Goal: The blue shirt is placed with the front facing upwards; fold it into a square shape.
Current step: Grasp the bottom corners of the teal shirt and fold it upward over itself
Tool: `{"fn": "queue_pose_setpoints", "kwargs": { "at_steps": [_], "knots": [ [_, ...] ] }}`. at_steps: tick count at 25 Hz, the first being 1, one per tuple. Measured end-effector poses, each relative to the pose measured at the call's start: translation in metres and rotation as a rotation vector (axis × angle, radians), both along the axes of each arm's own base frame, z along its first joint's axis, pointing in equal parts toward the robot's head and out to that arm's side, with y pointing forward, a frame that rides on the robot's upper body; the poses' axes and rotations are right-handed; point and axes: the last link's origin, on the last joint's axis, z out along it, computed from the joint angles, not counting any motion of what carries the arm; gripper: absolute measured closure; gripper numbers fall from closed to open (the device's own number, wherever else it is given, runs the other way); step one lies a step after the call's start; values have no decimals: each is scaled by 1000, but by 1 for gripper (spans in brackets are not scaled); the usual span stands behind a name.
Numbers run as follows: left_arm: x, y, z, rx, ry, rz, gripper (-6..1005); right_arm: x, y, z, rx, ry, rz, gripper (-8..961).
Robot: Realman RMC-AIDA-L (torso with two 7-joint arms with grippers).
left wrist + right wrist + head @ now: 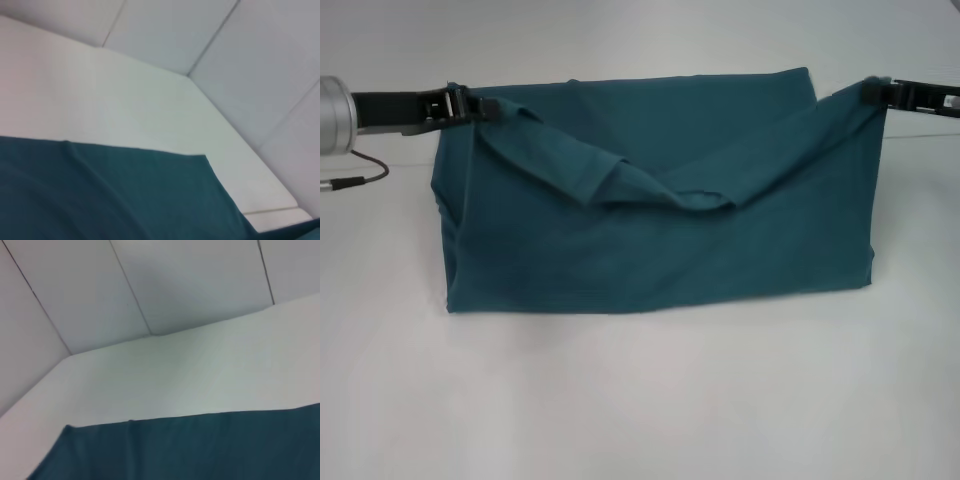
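Reaching inward from both sides, left gripper (488, 108) and right gripper (872, 92) each clamp a corner of the blue shirt's raised near edge — middle sagging between them.

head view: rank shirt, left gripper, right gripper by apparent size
1. the blue shirt, by far the largest.
2. the left gripper, clamped on a raised corner.
3. the right gripper, clamped on the other; partly cut by the frame edge, so 2 versus 3 is unsure.

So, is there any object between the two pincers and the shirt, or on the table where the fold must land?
Nothing visible is in the way. The left pincer and the right pincer each already grip a corner of the blue shirt's raised near edge. The head view shows only bare white table around the cloth.
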Motion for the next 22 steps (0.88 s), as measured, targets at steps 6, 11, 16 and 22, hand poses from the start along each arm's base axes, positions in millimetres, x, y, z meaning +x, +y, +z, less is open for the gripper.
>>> {"fn": "queue_pose_setpoints", "kwargs": {
  "at_steps": [6,11,16,22],
  "knots": [
    [-15,2,-17,43,2,63,971,8,4,-22,7,-48,-43,917],
    [-23,-3,-31,47,-11,75,972,11,3,-39,3,-59,-45,917],
    [-28,-8,-41,36,-13,89,972,15,0,-47,4,-55,-59,917],
    [-33,-15,-51,32,-23,103,972,23,-7,-58,10,-78,-81,916]
  ]
}}
